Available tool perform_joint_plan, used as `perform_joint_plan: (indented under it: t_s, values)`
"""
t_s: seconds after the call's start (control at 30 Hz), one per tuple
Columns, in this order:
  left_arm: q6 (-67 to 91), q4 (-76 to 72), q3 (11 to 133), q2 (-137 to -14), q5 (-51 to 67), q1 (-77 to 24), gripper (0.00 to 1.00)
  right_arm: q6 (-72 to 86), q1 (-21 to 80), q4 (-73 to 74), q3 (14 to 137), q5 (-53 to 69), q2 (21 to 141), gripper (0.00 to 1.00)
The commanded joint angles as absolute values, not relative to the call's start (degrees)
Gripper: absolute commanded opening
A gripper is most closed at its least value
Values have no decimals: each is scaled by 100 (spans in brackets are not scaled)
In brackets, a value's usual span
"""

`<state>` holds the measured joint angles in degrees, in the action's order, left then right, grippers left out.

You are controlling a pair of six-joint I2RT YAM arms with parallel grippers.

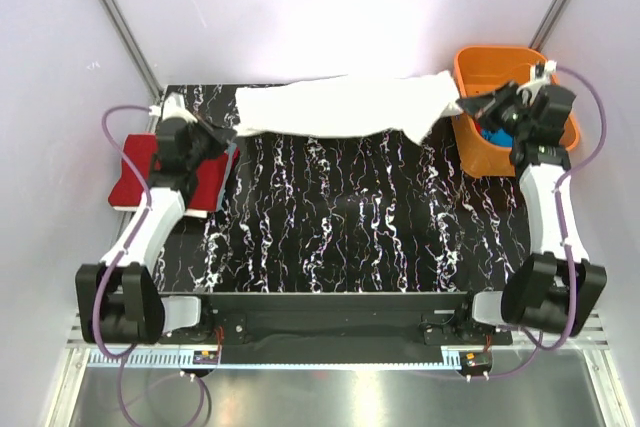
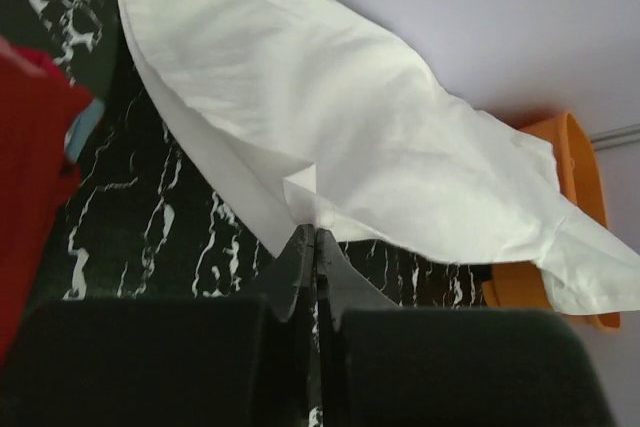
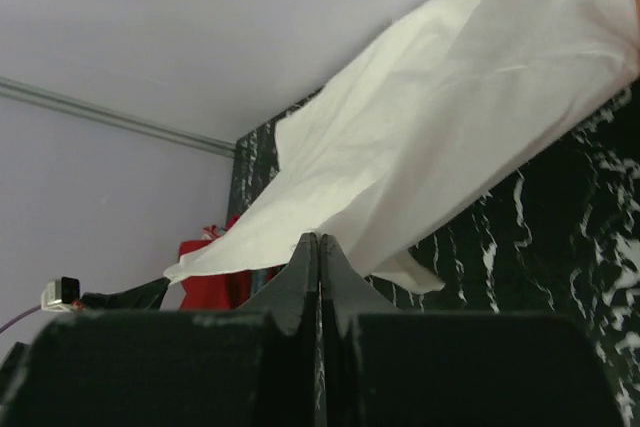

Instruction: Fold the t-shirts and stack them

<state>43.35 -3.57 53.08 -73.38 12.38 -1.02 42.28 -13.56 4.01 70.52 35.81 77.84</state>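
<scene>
Progress looks early: 1 red t-shirt [image 1: 135, 175] lies folded at the left edge of the table [image 1: 350, 227]. The left gripper [image 1: 233, 132] and right gripper [image 1: 462, 107] pinch the white t-shirt [image 1: 340, 107], stretched along the far edge; the blue t-shirt [image 1: 492, 135] waits in the orange basket [image 1: 490, 62].

High fixed view from the near side; close wrist views along the shared white t-shirt [image 1: 345, 107].

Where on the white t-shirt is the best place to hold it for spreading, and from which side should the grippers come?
Probably at its two ends, each arm from its own side. The white t-shirt is stretched as a long band along the table's far edge; the left gripper and right gripper, shut on its edges there, hold it spread.
</scene>
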Motion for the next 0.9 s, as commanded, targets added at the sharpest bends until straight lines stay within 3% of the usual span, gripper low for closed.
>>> perform_joint_plan:
  t_s: [0.0, 0.27, 0.63, 0.77, 0.87]
  values:
    - [4289, -1064, 4651, -6540, 950, -158, 0, 3719, -1362, -35, 6216, 3103, 6725, 0]
    - [4122, -616, 2990, -5257, 984, -176, 0, 3472, -1362, 702, 4221, 2523, 4906, 0]
    - [4306, 727, 1407, -3289, 371, -176, 0, 3006, -1362, 2820, 3349, 1846, 2735, 0]
    - [4359, 879, 1204, -2936, 36, -167, 0, 3217, -1362, 2812, 3287, 1602, 2531, 0]
    - [4359, 792, 1309, -3093, 26, -167, 0, 3121, -1362, 2681, 3479, 1415, 3004, 0]
